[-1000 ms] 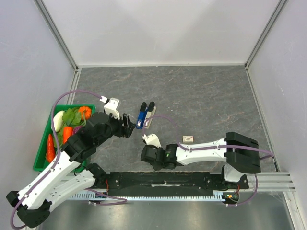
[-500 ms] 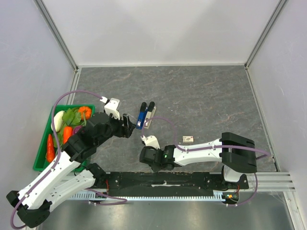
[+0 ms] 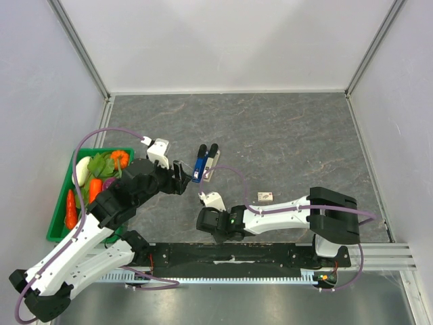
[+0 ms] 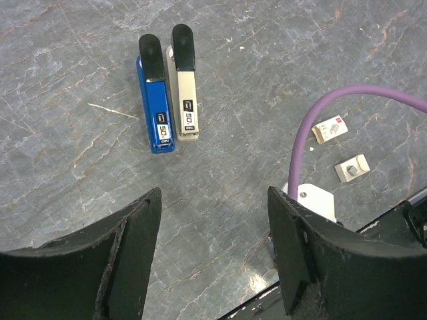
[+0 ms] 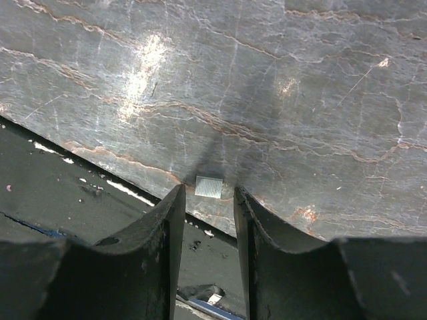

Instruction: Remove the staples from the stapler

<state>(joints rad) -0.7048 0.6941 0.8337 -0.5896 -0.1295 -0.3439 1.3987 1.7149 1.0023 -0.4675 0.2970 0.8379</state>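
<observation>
Locate the stapler (image 4: 185, 87) on the table (image 3: 284, 135), left of centre. It lies flat, black end cap pointing away from the arms. The blue stapler (image 4: 155, 100) lies parallel to it on its left side in the left wrist view, just beside it or touching; you cannot tell which. Neither gripper touches either stapler.

Check the left gripper (image 4: 215, 193). Its jaws stand wide apart and hold nothing. It hangs over bare table on the near side of the two staplers and points toward them.

Check the right gripper (image 5: 208, 192). Its jaws stand narrowly apart, low over the table's near edge. A small staple strip (image 5: 209, 186) lies on the table between the fingertips, just beside the black rail (image 5: 67, 193). The fingers (image 5: 167, 227) do not visibly clamp it.

Note two small boxes (image 4: 330, 128) on the table to the right of the staplers, near a purple cable (image 4: 307, 133). A green tray (image 3: 57, 227) of vegetables sits at the table's left edge, well apart from the stapler.
</observation>
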